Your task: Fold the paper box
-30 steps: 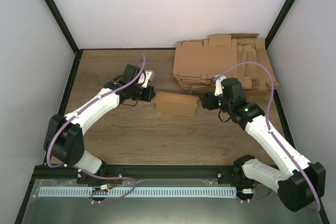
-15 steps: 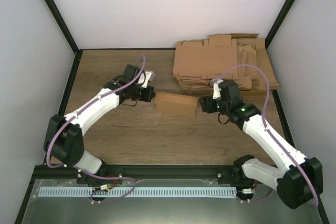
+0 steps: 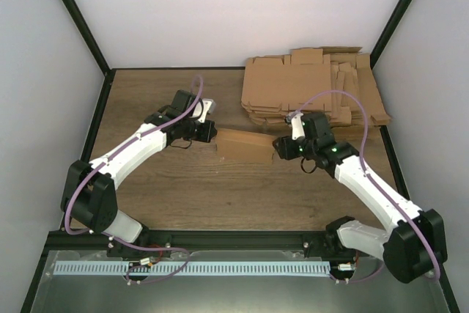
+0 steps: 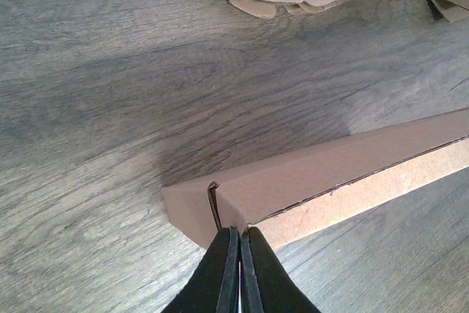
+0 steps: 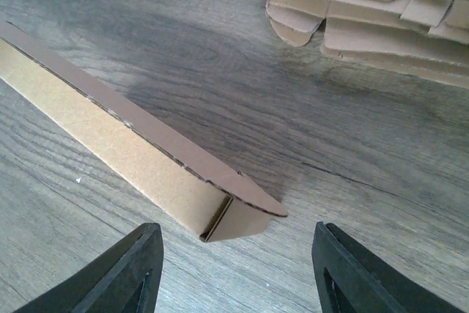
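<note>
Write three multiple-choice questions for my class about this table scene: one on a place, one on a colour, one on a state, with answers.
1. Where on the table does the pile of flat cardboard sheets lie?
A. near left corner
B. far right corner
C. middle of the near edge

2. What colour is the folded box?
A. white
B. blue
C. brown

3. How do the right gripper's jaws stand?
A. open
B. shut
C. clamped on a loose sheet

Answers:
1 B, the top view shows the pile at the far right.
2 C, it is plain brown cardboard in every view.
3 A, its wrist view shows both fingers apart, either side of the box's end.
</note>
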Robot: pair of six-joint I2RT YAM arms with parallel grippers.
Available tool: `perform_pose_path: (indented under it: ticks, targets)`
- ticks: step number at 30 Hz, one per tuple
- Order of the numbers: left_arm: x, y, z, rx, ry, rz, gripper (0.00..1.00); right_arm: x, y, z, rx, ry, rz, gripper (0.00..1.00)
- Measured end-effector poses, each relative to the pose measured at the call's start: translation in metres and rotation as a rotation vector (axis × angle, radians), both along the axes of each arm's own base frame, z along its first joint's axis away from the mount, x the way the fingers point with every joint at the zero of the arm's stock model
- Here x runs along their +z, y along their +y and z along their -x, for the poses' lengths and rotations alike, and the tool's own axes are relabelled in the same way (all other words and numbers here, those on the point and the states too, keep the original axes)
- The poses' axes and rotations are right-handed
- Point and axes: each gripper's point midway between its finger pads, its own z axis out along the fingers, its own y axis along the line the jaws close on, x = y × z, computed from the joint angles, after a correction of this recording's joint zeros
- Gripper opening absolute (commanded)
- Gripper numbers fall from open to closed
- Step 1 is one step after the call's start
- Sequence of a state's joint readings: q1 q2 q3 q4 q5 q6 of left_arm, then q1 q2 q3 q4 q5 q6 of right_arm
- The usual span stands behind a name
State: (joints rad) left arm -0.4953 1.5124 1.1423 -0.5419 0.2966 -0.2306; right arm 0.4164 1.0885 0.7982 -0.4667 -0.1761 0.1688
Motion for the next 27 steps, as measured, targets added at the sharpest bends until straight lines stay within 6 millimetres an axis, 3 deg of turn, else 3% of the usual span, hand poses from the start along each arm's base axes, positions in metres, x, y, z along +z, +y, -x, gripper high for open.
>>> perform_pose_path:
  ticks: [9,14,22,27]
  targets:
    - [0.000,0.000,0.000,-0.001,0.001,-0.001,0.04,-0.016,0.008,-0.013,0.047,0.043,0.051,0.55]
    - [0.000,0.000,0.000,-0.001,0.001,-0.001,0.04,-0.015,0.003,-0.017,0.033,0.025,0.081,0.62]
    - [0.000,0.000,0.000,-0.002,0.000,-0.002,0.04,-0.012,0.008,-0.016,0.068,0.017,0.076,0.36]
    - [0.000,0.001,0.000,0.001,-0.002,-0.006,0.04,-0.012,0.012,-0.016,0.088,0.026,0.067,0.27]
